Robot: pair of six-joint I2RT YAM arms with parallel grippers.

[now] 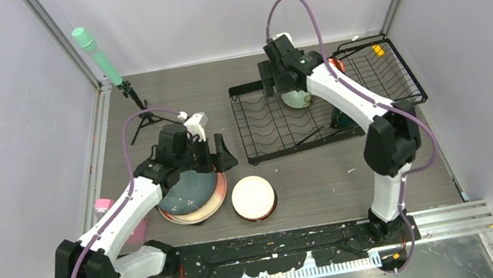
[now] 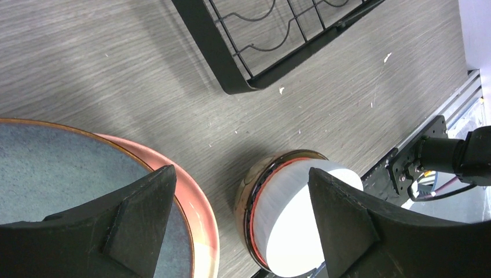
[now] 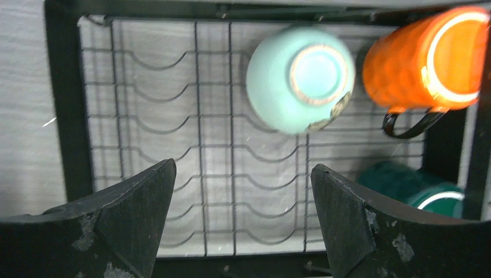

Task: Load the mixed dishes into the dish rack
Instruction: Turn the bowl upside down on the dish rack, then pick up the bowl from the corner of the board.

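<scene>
Nearest the arm bases, a white bowl (image 1: 252,195) sits nested in a brown bowl (image 2: 249,185) on the grey table (image 1: 324,179), just right of a large teal plate (image 1: 192,191) stacked on a pink plate (image 1: 217,197). Over the far edge of those plates hangs the left tool (image 1: 216,151), its jaws spread wide and holding nothing; its wrist view shows one finger above the plates and the other above the white bowl. A small pink cup (image 1: 103,205) stands at the table's left edge, partly hidden by the left arm. Farther back and to the right lies the black wire dish rack (image 1: 269,156), its near corner well apart from the bowls. Above the slotted section hovers the right tool (image 1: 271,89), likewise wide open and empty. Inside the rack, a mint-green bowl (image 3: 289,81) rests upside down on the wires at the far side of the slotted section. An orange mug (image 3: 417,63) lies on its side just right of it, handle toward the near side, and a dark teal mug (image 3: 417,185) lies nearer, below the orange one in the right wrist view. At the far left stands a mint-green cylinder (image 1: 96,54) on a black tripod (image 1: 142,114).
</scene>
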